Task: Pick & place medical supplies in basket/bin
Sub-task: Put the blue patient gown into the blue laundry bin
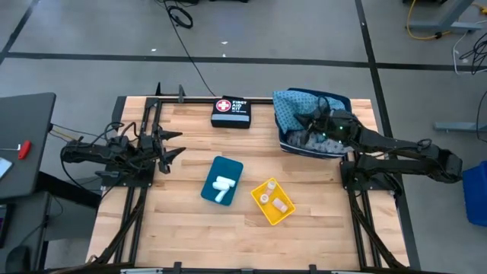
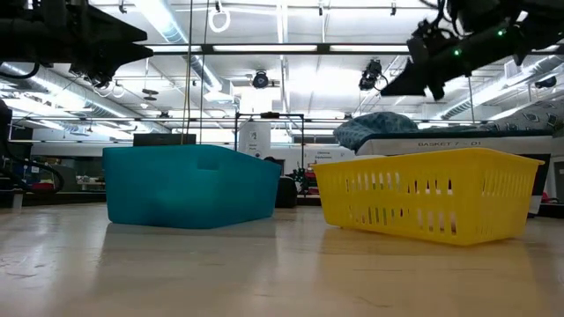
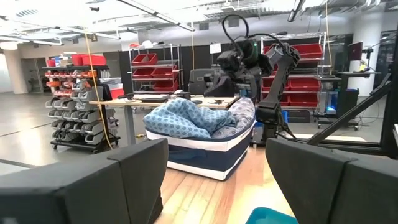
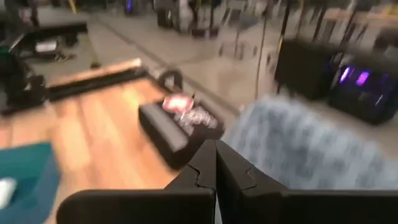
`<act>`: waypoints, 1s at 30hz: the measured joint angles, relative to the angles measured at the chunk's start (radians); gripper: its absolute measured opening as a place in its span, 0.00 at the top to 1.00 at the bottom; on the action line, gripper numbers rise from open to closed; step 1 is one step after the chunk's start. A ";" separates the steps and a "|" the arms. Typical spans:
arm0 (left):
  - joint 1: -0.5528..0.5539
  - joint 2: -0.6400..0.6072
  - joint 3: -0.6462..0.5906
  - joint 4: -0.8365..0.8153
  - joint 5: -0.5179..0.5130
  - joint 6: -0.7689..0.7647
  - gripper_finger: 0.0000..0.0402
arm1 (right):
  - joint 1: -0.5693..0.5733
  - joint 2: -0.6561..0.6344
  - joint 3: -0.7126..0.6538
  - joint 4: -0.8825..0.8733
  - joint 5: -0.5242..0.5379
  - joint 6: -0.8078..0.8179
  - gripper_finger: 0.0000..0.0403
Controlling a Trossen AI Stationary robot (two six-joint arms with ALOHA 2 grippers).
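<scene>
A navy-and-white basket (image 1: pixel 283 146) at the table's far right holds light-blue patterned cloth (image 1: pixel 293 105), heaped up and lying over its rim, also seen in the left wrist view (image 3: pixel 186 118). My right gripper (image 1: pixel 308 120) hovers shut above that cloth with nothing between its fingers (image 4: pixel 216 168). White rolls (image 1: pixel 222 186) lie in a blue bin (image 1: pixel 213 171) mid-table. Small pale vials (image 1: pixel 272 199) lie in a yellow bin (image 1: pixel 262 215). My left gripper (image 1: pixel 171 148) waits open at the table's left, raised and pointing toward the basket (image 3: pixel 211 155).
A black first aid pouch (image 1: pixel 230 112) lies at the far edge, left of the basket. The blue bin (image 2: pixel 189 185) and the yellow bin (image 2: pixel 427 189) stand side by side in the middle. Bare wood stretches along the near edge and between the left arm and the bins.
</scene>
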 joint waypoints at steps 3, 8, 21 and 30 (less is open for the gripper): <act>0.000 0.000 0.000 0.001 0.000 -0.003 0.32 | -0.010 0.008 0.000 0.088 0.054 -0.070 1.00; 0.000 0.000 0.000 0.026 0.000 -0.002 0.32 | -0.095 0.082 0.001 0.234 0.012 -0.134 1.00; 0.000 0.000 0.000 0.028 0.000 0.001 0.32 | -0.325 0.449 0.002 0.101 -0.053 -0.005 1.00; 0.000 0.000 0.001 0.028 0.001 0.013 0.32 | -0.335 0.612 0.001 -0.060 -0.142 0.059 1.00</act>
